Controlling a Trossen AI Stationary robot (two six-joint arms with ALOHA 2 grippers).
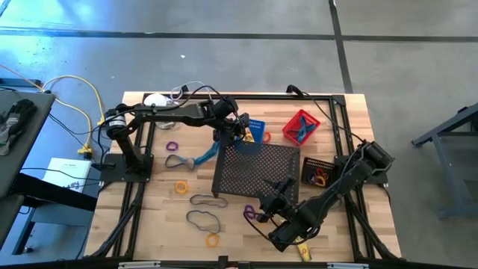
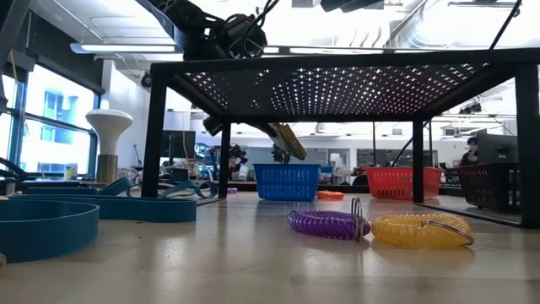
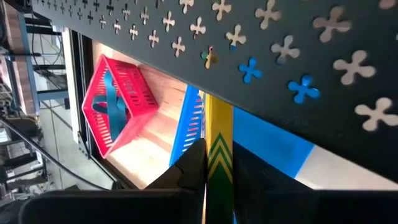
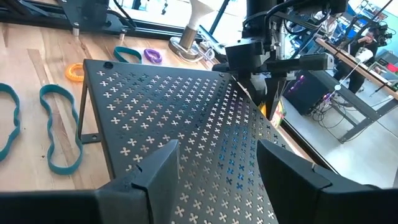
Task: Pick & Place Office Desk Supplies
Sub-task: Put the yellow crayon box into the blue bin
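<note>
My left gripper (image 1: 233, 134) is by the far left corner of the black mesh stand (image 1: 258, 168), next to the blue basket (image 1: 256, 128), and is shut on a yellow packet (image 3: 219, 146) with green chevrons. My right gripper (image 4: 214, 168) hangs open over the stand's near edge and touches nothing. Loose on the wood left of the stand lie a purple ring (image 1: 172, 146), a blue rubber band (image 1: 198, 158), orange rings (image 1: 181, 187) and dark rubber bands (image 1: 203, 218). In the low view, a purple coil ring (image 2: 329, 224) and a yellow one (image 2: 422, 230) rest on the table in front of the stand. My left gripper pinches the yellow packet between its two fingers (image 3: 193, 165), with one end (image 3: 219, 163) of the packet between them. The packet is lifted clear of the table. In the low view it hangs tilted below the fingers (image 2: 285, 139), above the blue basket (image 2: 287, 180).
A red basket (image 1: 300, 125) holding something blue sits beside the blue one. A dark basket (image 1: 317, 170) stands to the right of the stand. The white round-topped object (image 1: 154, 101) with its cable sits at the far left corner. A small yellow item (image 1: 302, 246) lies near the near edge.
</note>
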